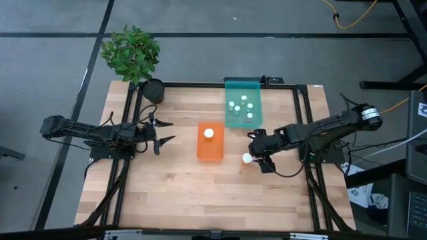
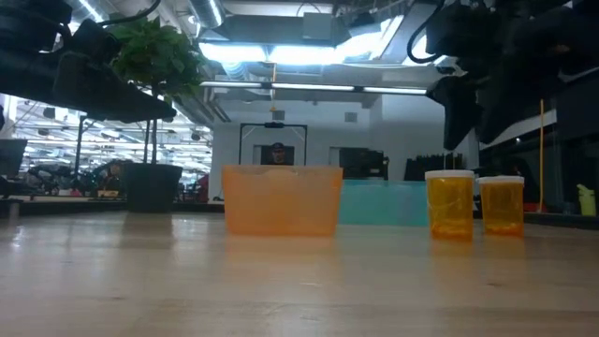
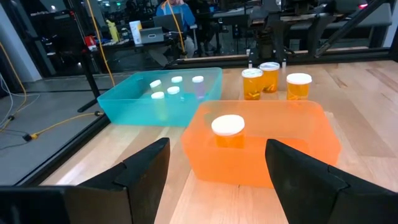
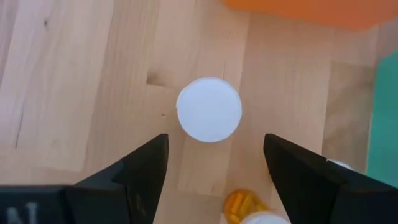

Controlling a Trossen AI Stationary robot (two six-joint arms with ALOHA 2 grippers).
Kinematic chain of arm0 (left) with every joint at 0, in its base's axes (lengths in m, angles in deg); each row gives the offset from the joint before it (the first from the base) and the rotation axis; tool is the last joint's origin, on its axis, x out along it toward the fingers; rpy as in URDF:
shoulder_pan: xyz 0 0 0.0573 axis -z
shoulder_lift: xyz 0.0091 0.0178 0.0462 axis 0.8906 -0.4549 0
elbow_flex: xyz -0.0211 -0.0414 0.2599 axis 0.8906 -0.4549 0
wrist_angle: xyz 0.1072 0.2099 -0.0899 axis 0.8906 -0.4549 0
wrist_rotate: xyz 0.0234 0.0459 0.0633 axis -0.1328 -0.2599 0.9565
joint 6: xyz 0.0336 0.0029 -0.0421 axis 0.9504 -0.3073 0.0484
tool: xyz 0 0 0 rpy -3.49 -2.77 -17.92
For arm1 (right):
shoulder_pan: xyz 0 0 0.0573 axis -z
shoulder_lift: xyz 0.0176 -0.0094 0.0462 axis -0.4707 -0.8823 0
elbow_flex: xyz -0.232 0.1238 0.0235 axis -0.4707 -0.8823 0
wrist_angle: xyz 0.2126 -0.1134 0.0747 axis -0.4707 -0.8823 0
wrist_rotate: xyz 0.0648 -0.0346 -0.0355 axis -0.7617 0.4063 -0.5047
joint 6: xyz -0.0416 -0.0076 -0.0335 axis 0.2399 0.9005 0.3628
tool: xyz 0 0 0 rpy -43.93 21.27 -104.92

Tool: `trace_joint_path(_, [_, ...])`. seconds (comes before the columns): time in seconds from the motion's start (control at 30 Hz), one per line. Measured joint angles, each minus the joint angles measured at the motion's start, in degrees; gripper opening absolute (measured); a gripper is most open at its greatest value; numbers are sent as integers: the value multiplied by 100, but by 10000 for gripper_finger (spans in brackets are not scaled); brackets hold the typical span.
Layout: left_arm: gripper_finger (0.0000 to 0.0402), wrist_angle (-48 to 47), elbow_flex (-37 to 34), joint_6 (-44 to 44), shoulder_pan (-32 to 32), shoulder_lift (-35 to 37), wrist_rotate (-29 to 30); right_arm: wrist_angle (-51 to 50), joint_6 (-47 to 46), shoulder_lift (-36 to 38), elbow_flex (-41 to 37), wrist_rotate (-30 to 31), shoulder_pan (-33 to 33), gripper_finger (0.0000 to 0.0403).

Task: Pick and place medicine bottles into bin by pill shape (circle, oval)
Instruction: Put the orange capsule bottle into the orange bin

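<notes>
right gripper over loose bottle

l gripper (image 1: 164,132) is held open above bare table (image 1: 173,193), left of orange bin (image 1: 210,143) w/ one bottle (image 1: 209,133) inside. teal bin (image 1: 243,107) holds five white-capped bottles. r gripper (image 4: 214,165) is poised open over white-capped bottle (image 4: 209,109) standing on table; nothing is gripped.
</notes>
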Motion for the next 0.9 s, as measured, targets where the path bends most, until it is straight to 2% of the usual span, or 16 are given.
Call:
trace_joint_path(0.17, [257,0,0,-2,1,-2,0,-27,-16,-83,0,-107,-1,284])
trace_joint_path(0.37, [257,-1,0,-2,1,-2,0,3,-8,-523,-1,-249,-1,317])
trace_joint_path(0.53, [257,0,0,-2,0,-2,0,198,203,-898,-7,-104,1,321])
trace_joint_path(0.73, [257,-1,2,0,1,-2,0,952,547,-1127,-4,-5,8,321])
trace_joint_path(0.9, [257,0,2,-2,0,0,0,901,442,-1137,-5,43,8,321])
